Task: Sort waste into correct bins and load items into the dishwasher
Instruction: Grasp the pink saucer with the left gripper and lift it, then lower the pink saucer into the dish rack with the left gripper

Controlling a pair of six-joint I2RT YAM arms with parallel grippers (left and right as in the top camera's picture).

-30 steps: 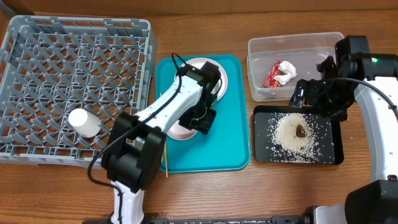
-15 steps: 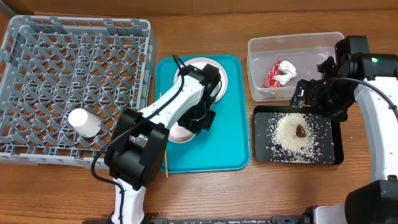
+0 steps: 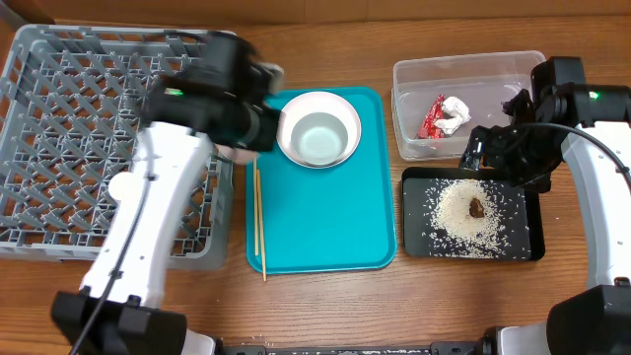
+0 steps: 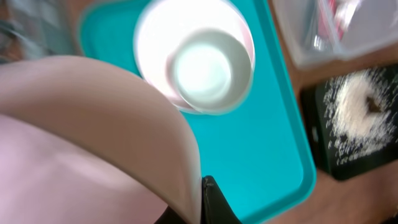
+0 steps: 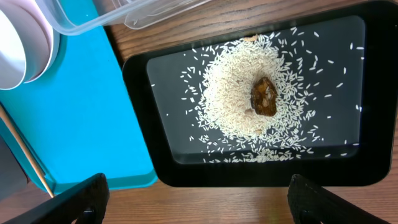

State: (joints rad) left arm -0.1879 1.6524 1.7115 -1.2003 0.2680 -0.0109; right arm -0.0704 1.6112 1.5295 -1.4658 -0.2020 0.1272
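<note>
My left gripper [image 3: 248, 130] is shut on the pink bowl [image 4: 74, 137] and holds it tilted over the near-right edge of the grey dish rack [image 3: 79, 99]. The pink bowl fills much of the left wrist view beside one dark finger [image 4: 208, 196]. The white bowl [image 3: 318, 141] [image 4: 208, 68] sits on the teal tray [image 3: 325, 217], with the chopsticks [image 3: 258, 217] along the tray's left edge. A white cup [image 3: 116, 185] peeks out beside my left arm in the rack. My right gripper [image 3: 498, 158] [image 5: 199, 205] is open and empty over the black tray [image 3: 409, 212] [image 5: 134, 112], which holds rice [image 5: 230, 93] and a brown lump [image 5: 264, 96].
The clear tub [image 3: 468, 69] at the back right holds the red wrapper [image 3: 432, 120] and the white paper wad [image 3: 455, 111]. Bare wooden table [image 3: 345, 306] lies in front of both trays. My left arm crosses the rack's right side.
My left arm has lifted the pink bowl off the teal tray and swung up and left to the rack's edge. The chopsticks and the white bowl are now uncovered. The right arm has not moved.
</note>
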